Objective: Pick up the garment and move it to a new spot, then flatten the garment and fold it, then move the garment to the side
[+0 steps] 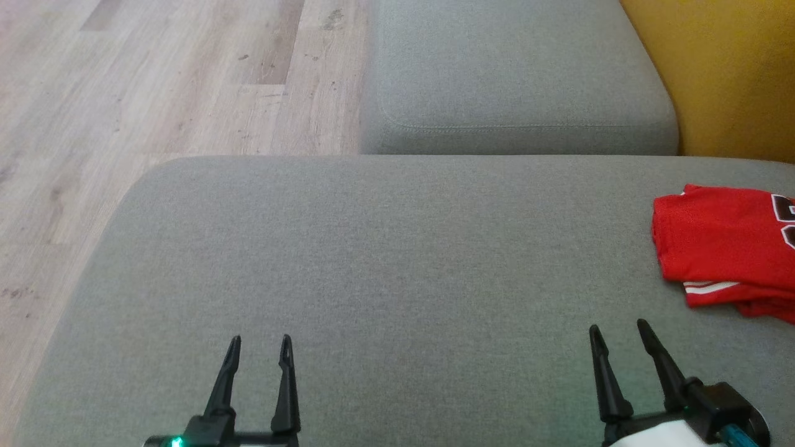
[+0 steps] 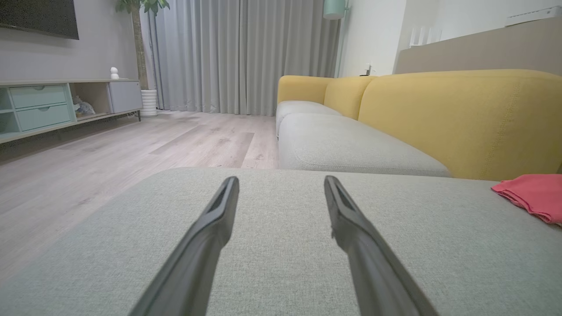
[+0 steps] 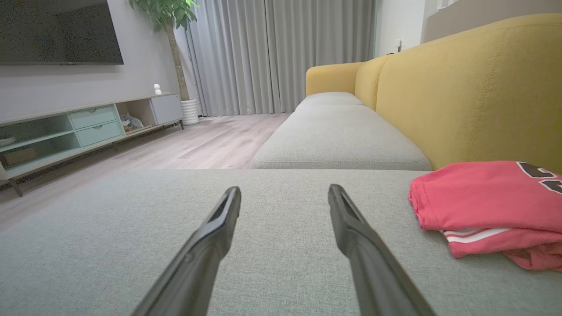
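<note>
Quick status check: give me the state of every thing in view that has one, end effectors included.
garment: folded, lying at the right side of the grey seat cushion, not held.
left end effector: open, empty, over the cushion.
right end effector: open, empty, near the garment, not touching it.
curtains: drawn shut.
TV: screen dark.
drawers: closed.

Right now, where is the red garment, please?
Head view: the red garment lies folded on the grey cushion, far right, just beyond the right gripper.
</note>
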Available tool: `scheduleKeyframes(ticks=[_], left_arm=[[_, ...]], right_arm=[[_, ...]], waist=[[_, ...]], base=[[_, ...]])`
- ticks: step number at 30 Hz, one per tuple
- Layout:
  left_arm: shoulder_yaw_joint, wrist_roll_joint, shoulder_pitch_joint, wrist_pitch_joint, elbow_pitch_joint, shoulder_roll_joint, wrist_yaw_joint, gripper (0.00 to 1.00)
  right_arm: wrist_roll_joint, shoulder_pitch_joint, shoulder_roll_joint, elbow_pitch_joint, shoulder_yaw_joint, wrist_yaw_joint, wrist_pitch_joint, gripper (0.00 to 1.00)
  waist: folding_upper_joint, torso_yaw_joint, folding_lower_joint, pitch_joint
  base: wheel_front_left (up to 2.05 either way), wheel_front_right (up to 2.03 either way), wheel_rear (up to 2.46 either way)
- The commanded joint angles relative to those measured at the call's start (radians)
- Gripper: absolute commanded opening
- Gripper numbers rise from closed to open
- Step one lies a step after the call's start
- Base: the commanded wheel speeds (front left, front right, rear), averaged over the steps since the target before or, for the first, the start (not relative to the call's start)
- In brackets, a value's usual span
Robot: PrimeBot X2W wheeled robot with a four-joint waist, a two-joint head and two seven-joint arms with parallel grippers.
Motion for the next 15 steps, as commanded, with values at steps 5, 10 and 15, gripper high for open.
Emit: scheduleKeyframes(ticks=[5, 10, 15], left_arm=[[0.041, 0.018, -0.035, -0.008, -0.036, -0.003, -0.008, 1.00], [0.000, 0.015, 0.003, 0.002, 0.013, 0.000, -0.009, 0.00], [0.009, -0.039, -0.003, 0.011, 0.009, 0.002, -0.015, 0.00]], right_arm=[[-0.011, -0.038, 0.003, -0.044, -0.002, -0.001, -0.011, 1.00], [0.003, 0.000, 0.009, 0.010, -0.017, 0.000, 0.002, 0.00], [0.058, -0.008, 0.008, 0.009, -0.020, 0.000, 0.012, 0.00]], waist=[[0.0000, -0.008, 0.0002, -0.001], [0.0000, -0.012, 0.0002, 0.000], [0.0000, -0.014, 0.0002, 0.005]], base=[[0.00, 0.00, 0.00], [0.00, 0.00, 0.00], [0.00, 0.00, 0.00]])
